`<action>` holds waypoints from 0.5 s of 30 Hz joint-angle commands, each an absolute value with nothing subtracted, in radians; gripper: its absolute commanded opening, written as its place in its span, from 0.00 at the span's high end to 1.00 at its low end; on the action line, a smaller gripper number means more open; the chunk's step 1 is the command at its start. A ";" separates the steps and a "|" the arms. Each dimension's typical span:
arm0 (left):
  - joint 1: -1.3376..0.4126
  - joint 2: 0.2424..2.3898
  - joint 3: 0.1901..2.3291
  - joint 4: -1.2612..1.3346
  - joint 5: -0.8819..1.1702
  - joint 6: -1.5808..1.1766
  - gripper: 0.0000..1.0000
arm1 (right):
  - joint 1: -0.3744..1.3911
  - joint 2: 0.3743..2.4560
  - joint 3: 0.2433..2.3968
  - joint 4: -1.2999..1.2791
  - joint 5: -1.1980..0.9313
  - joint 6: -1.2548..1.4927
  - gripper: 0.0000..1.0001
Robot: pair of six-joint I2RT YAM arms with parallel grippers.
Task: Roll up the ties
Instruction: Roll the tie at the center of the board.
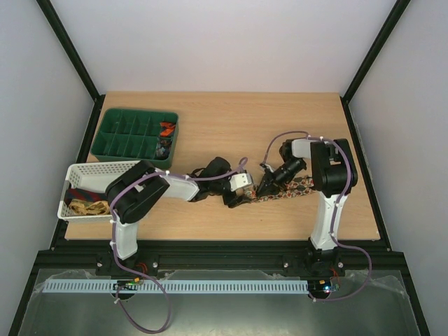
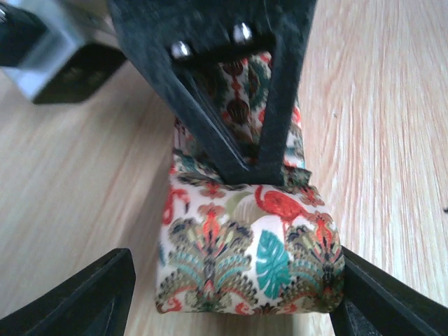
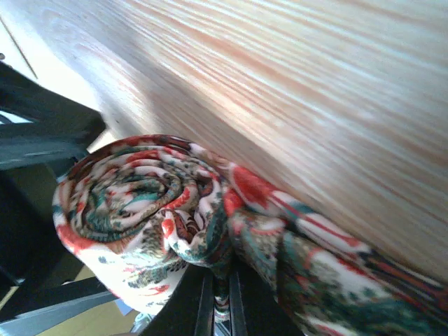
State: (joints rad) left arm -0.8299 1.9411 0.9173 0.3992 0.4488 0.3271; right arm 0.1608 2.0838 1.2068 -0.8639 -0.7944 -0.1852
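Note:
A floral-patterned tie with red, teal and cream print lies on the table, partly coiled. Its roll (image 2: 245, 259) sits between my left gripper's (image 2: 234, 297) wide-open fingers (image 2: 84, 301); the right finger touches the roll's edge and the left finger stands apart. My right gripper (image 3: 220, 304) is shut on the tie fabric just beside the coil (image 3: 133, 196). In the top view the loose strip (image 1: 297, 187) runs right from my right gripper (image 1: 267, 186), with my left gripper (image 1: 238, 194) at the roll end.
A green compartment tray (image 1: 115, 133) at the back left holds a rolled orange-red tie (image 1: 166, 128) and a dark one (image 1: 162, 148). A white basket (image 1: 94, 170) at the left edge holds a gold-patterned tie (image 1: 89, 207) and a maroon one (image 1: 78, 194).

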 commanded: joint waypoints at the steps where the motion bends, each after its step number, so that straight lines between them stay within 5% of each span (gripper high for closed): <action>1: -0.831 1.970 0.949 0.470 0.458 0.295 0.24 | 0.155 2.139 1.169 -0.811 -0.562 -0.207 0.99; 10: -0.837 1.982 0.920 0.486 0.488 0.363 0.28 | 0.217 2.155 1.129 -0.742 -0.680 -0.127 0.99; 15: -0.831 1.972 0.911 0.419 0.478 0.400 0.50 | 0.230 2.160 1.127 -0.719 -0.713 -0.099 0.98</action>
State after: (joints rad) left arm -0.8330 1.9728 0.9279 0.4465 0.4725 0.3481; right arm 0.2016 2.0876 1.1736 -0.7994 -0.8383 -0.1566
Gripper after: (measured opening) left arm 0.573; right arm 0.033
